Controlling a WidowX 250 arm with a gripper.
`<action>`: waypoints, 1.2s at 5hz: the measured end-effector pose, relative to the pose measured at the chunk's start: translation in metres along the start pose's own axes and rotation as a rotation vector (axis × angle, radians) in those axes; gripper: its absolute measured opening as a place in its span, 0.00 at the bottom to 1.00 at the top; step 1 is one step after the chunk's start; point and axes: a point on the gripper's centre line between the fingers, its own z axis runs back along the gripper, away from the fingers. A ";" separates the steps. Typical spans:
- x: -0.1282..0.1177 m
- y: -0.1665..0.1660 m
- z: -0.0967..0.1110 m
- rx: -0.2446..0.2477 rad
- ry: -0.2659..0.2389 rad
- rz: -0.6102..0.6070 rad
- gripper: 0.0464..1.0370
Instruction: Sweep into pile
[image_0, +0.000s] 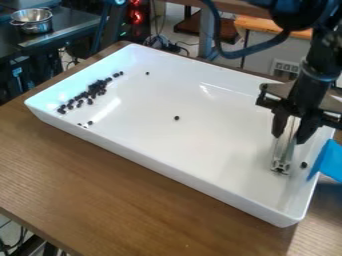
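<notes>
A wooden tabletop carries a large white tray, set at a slant, its raised walls presumably there to keep loose bits from rolling off while they are swept. Above its right-hand end hangs the black pincer, clenched on a silvery bar, one finger on either side. Behind, at upper left, a metal pot stands on a dark counter; its contents are hard to make out. A blue piece juts over the tray's right rim; what it is for, I can't tell. The bar points down into the tray, probably so its lower end can push; whether it touches the floor is unclear. Smallest are the dark bits: most lie in a loose band toward the left end, with a few just in front, one near the far wall, one around the middle and one beside the bar, likely the strays left to gather.
</notes>
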 end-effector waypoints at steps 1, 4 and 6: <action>-0.011 -0.006 -0.008 0.007 -0.003 -0.015 0.30; -0.019 -0.007 -0.008 -0.008 0.029 -0.003 0.30; -0.015 -0.021 0.010 -0.040 0.043 -0.015 0.30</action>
